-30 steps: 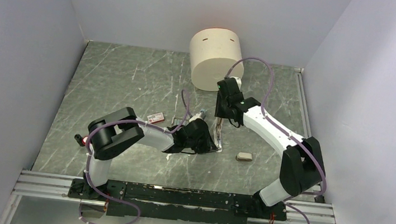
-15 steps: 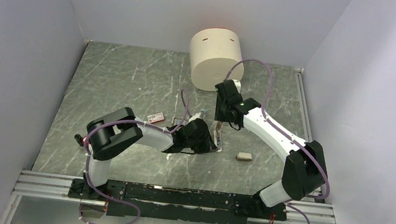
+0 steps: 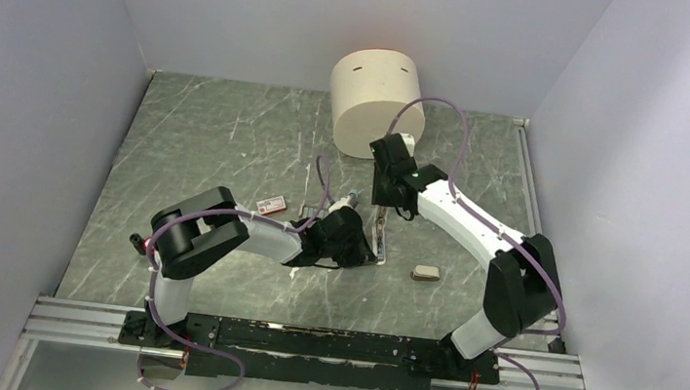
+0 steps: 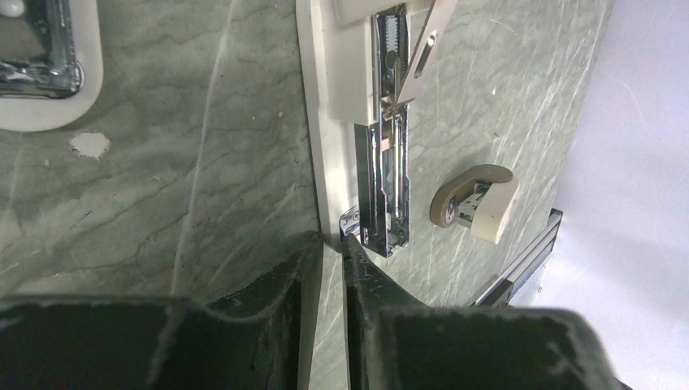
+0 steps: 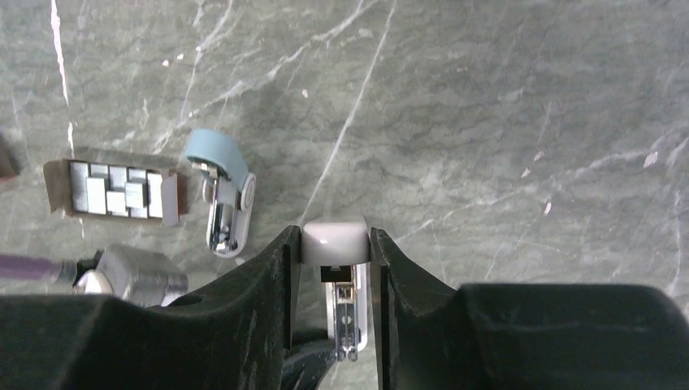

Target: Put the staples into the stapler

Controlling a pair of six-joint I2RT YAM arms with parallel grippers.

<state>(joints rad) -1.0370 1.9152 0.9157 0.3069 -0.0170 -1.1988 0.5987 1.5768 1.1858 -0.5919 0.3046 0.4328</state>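
Toward the left wall, the grey marbled table (image 3: 210, 140) runs bare from its edge to the red-and-white staple box (image 3: 270, 206), which lies flat just left of the left arm's wrist. The right wrist camera shows an opened cardboard tray with the staples (image 5: 114, 191), silvery-white blocks lying side by side. A short pale blue piece (image 5: 216, 154) sits just beside one end of the tray. Next comes the left gripper (image 4: 331, 244), low over the table and nearly closed, its two black fingers pinching the near end of the stapler's white base. The stapler (image 4: 318, 114) lies at the table's middle, running away from the arms. Its chrome rail is exposed along one side of the base, and a thin metal strip tilts off it near the far end. At that far end the right gripper (image 5: 335, 244) stands narrow, its fingers clamped on either side of the stapler's rounded pale end. Behind it a cream drum (image 3: 374, 103) stands close to the back wall, near the right arm's wrist. Right of the stapler a short beige-grey piece (image 4: 475, 203) lies on its own, near but not touching. Past it, bare table reaches to the metal edging (image 3: 530, 192) along the right side.
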